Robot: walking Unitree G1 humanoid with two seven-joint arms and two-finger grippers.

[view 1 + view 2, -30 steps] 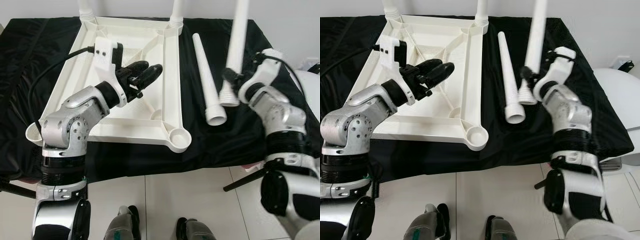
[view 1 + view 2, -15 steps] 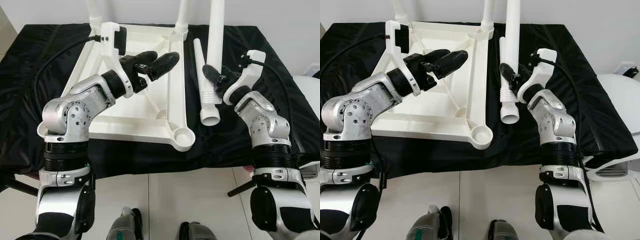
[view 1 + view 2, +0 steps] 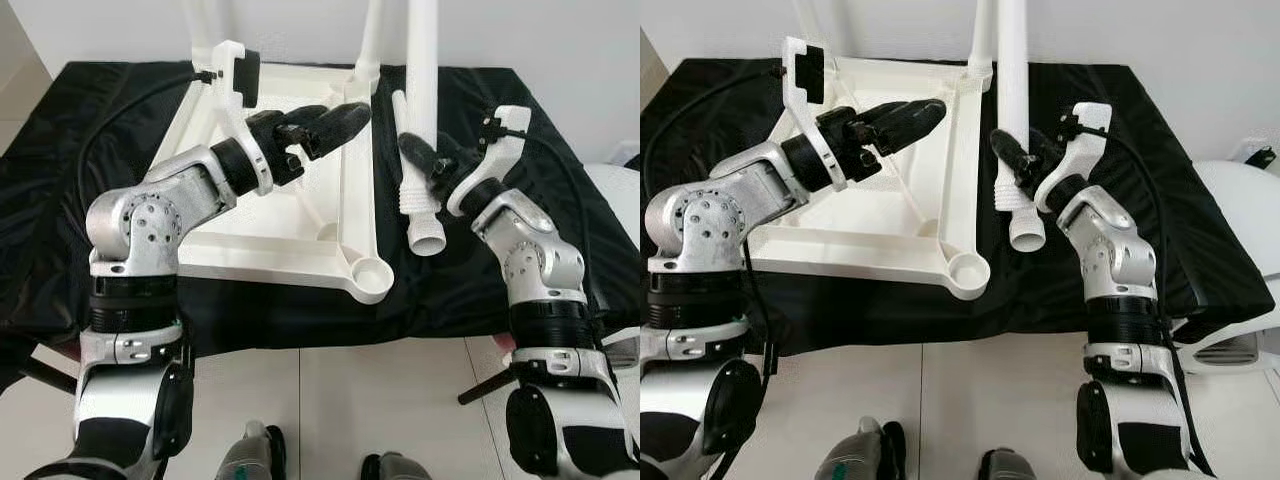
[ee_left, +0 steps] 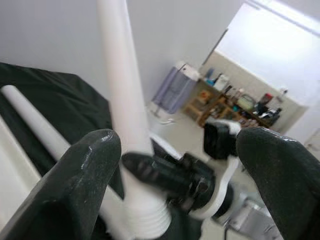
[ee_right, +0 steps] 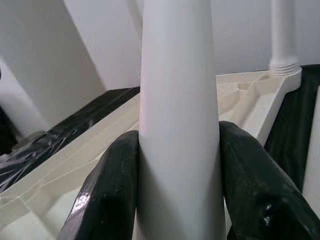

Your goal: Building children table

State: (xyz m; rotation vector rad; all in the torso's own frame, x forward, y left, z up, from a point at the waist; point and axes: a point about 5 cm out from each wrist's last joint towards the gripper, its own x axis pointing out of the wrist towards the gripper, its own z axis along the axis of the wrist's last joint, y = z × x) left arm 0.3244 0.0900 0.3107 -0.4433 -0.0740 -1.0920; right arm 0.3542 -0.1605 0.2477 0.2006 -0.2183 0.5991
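Right tool (image 3: 425, 160) clenched low on upright white table leg (image 3: 419, 90), above spare leg (image 3: 1023, 215) and off to the side of upturned table frame's (image 3: 300, 235) empty corner socket (image 3: 371, 270); left tool (image 3: 325, 122) released nearby; risk of leg tilting, missing socket.

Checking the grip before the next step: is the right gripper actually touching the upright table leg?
Touching. In the right wrist view the right gripper has both black fingers pressed against the sides of the upright table leg, with no gap.
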